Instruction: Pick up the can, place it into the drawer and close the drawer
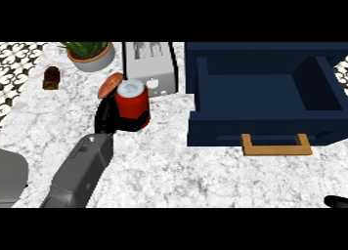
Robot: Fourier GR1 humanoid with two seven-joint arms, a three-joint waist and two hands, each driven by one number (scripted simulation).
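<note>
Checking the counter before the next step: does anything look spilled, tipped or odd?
Nothing stands out. The can stands upright in the left hand, the drawer is open, and the plant and toaster sit upright.

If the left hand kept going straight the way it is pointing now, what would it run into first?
Apart from the red can that the left hand is curled round, probably the orange item, then the toaster; depth is unclear.
</note>
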